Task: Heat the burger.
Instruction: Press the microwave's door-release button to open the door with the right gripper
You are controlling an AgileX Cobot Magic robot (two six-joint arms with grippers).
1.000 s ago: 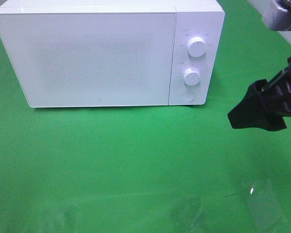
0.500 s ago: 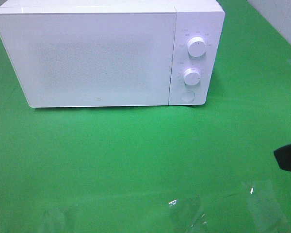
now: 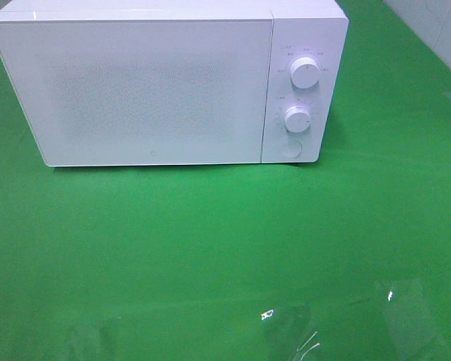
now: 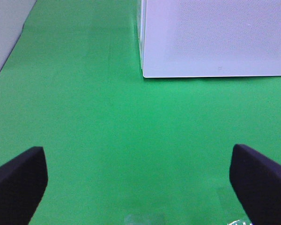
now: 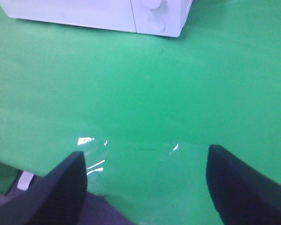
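White microwave [image 3: 165,83], door shut, at the far edge of the green table [image 3: 210,248]. Left gripper [image 4: 138,164] and right gripper [image 5: 146,159] both spread wide, released, grasping nothing.

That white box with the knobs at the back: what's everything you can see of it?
The microwave is a white box, smooth and plastic-looking, standing upright at the back of the green cloth. Its wide door, faintly speckled, is shut. On its right panel sit an upper knob, a lower knob and a round button beneath. Only the cloth touches it; its inside is hidden.
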